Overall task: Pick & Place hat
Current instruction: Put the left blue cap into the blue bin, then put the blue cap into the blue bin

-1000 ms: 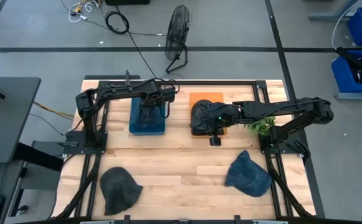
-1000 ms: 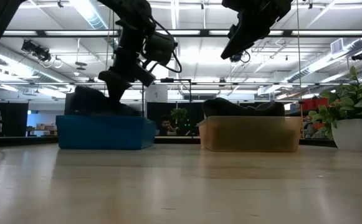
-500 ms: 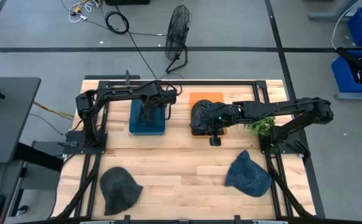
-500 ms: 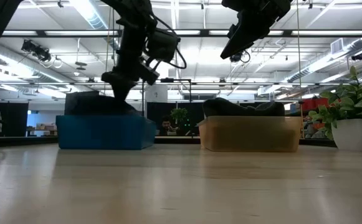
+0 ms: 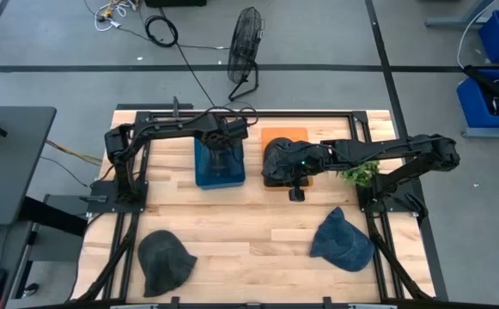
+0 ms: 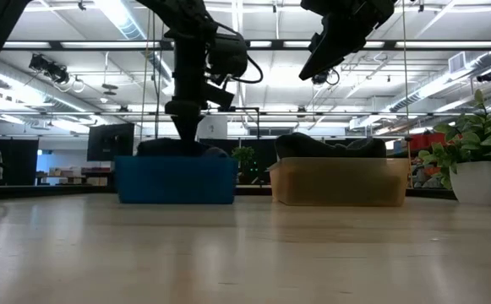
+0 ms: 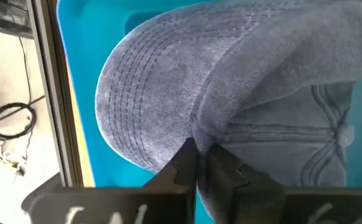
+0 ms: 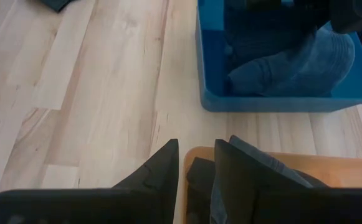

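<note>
While a dark grey hat [image 5: 165, 262] lies alone at the lower left of the overhead frame, well apart from everything, the action sits higher up: the left gripper [image 5: 222, 156] is down inside the blue bin [image 5: 202, 176], left of centre on the wooden table [image 5: 249, 219]. From its wrist camera the two fingers [image 7: 182, 165] are pinched tight on a fold of a blue-grey denim hat [image 7: 243, 87], brim curving over the bright blue bin floor [image 7: 81, 74], so that's a firm grip on the fabric! At table height the same arm drops straight down into the blue bin [image 6: 176, 180], a dark mound of hat [image 6: 177, 147] just showing above the rim. Moving right, the orange bin [image 5: 276, 136] stands just beside the blue one, a black hat [image 5: 282, 161] heaped in it, and the right gripper [image 5: 296, 190] hangs over its near edge. Its wrist view shows the fingers [image 8: 162, 171] set a narrow gap apart with nothing between them, the orange bin's rim [image 8: 261, 160] below and the blue bin [image 8: 280, 102] beyond. Further right, a potted plant [image 5: 358, 173] stands near the right arm, and low in the frame a blue hat [image 5: 342, 240] lies flat on the boards, well clear of both bins.
</note>
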